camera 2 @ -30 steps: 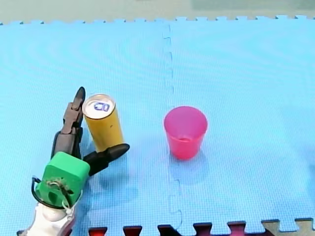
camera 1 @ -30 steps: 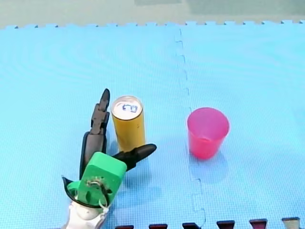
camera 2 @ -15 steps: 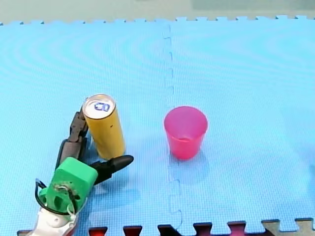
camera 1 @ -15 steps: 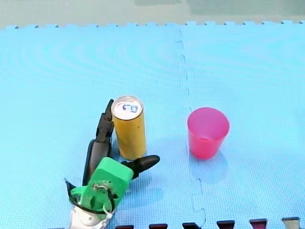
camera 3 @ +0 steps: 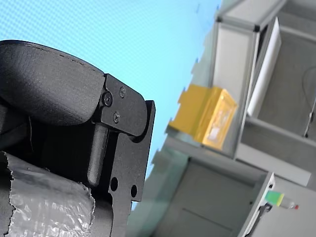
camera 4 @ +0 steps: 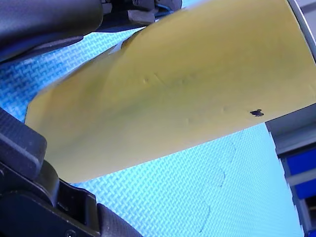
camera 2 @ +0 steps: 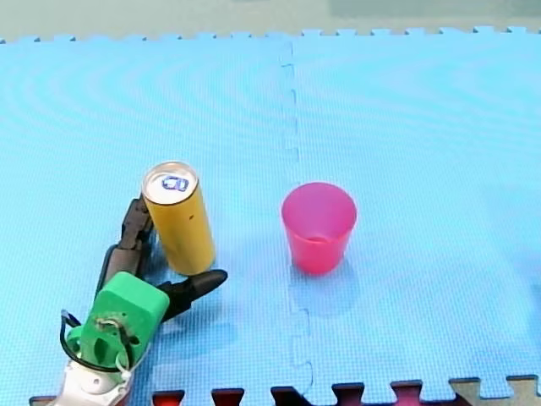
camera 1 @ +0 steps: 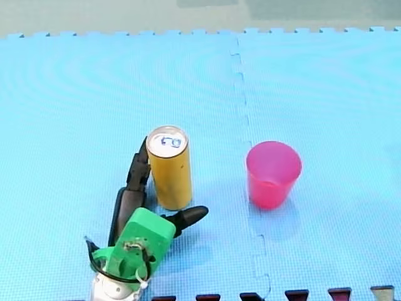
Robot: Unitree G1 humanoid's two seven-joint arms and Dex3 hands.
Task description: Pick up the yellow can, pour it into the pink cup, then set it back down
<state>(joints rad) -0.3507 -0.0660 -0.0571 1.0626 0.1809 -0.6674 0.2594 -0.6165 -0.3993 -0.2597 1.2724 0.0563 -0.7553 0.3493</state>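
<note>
Our left robot hand point(camera 1: 128, 204) is open low around the yellow can point(camera 1: 169, 169), so we can tip its top toward the pink cup point(camera 1: 272, 174) beside it.

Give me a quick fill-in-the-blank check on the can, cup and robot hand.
The tall yellow metal can stands ___ on the blue foam mat. The robot's ___ robot hand is open around it. The pink plastic cup stands to the can's ___, apart from it.
Missing words: upright; left; right.
</note>
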